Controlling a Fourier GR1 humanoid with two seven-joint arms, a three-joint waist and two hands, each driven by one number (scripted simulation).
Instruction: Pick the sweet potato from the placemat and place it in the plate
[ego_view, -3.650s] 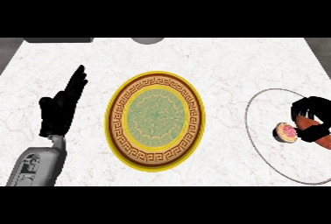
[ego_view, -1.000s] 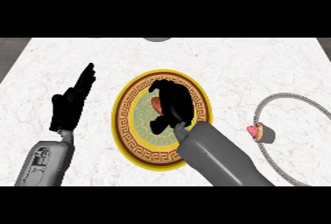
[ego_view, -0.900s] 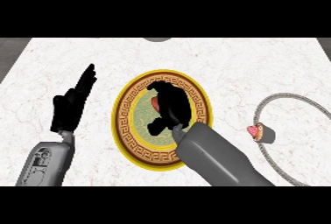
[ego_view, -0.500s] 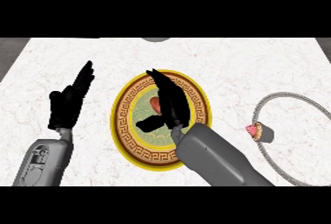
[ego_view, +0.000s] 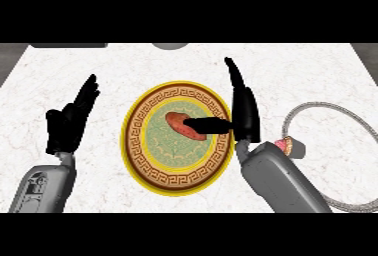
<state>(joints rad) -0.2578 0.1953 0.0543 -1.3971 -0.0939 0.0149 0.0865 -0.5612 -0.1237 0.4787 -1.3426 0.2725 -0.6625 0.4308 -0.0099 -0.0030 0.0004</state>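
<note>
The reddish-brown sweet potato (ego_view: 184, 127) lies on the green middle of the gold-rimmed plate (ego_view: 148, 150). My right hand (ego_view: 244, 107) stands at the plate's right rim with fingers straight, pointing away from me. Its thumb reaches left over the plate, and the thumb's tip covers the sweet potato's right end. My left hand (ego_view: 70, 122) rests open at the left, fingers up, apart from the plate. A round placemat (ego_view: 325, 107) with a grey rim lies at the right edge, partly hidden by my right forearm.
A small pink and brown object (ego_view: 288, 146) sits on the placemat beside my right forearm. A grey round thing (ego_view: 170, 45) shows at the counter's far edge. White marble counter (ego_view: 111, 65) surrounds the plate.
My right hand carried the sweet potato from the placemat to the plate, then opened its fingers and drew back to the plate's right rim. The sweet potato now lies partly uncovered. The left hand stayed still.
</note>
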